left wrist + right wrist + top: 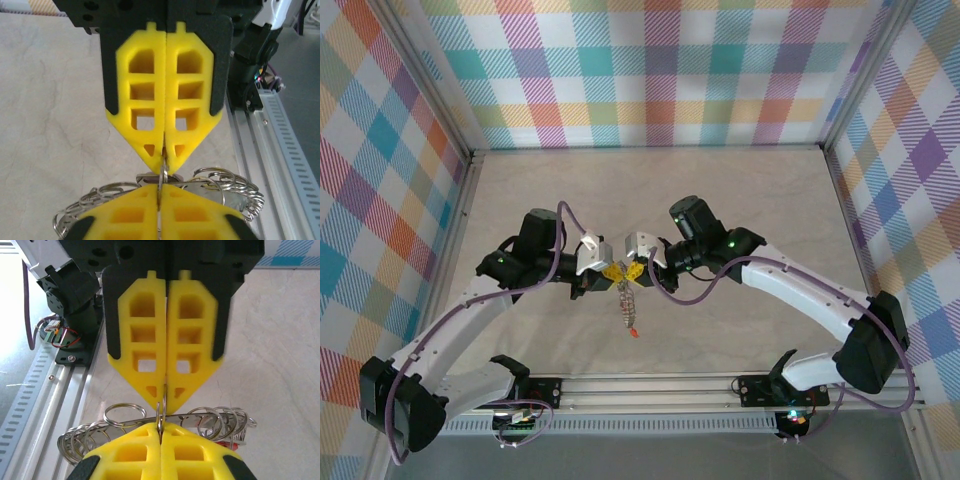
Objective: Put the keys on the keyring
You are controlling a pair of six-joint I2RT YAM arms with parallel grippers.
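My left gripper (pixel 612 270) and right gripper (pixel 632 270) meet tip to tip above the table's middle. Both are shut on the same small split ring, which stands edge-on between them. That ring belongs to the keyring (pixel 626 302), a silvery wreath of wire loops hanging below the tips. In the left wrist view my left gripper (pixel 160 189) is at the bottom, the right gripper (pixel 164 165) points down at it, and the keyring (pixel 232 184) spreads to both sides. The right wrist view mirrors this: right gripper (pixel 161 426), left gripper (pixel 164 405), keyring (pixel 215 420). A red key (pixel 634 330) dangles lowest.
The beige table (pixel 650 190) is boxed in by plaid walls at the back and both sides. A metal rail (pixel 650 385) carrying the arm bases runs along the near edge. The grippers hold the keyring well beyond that rail.
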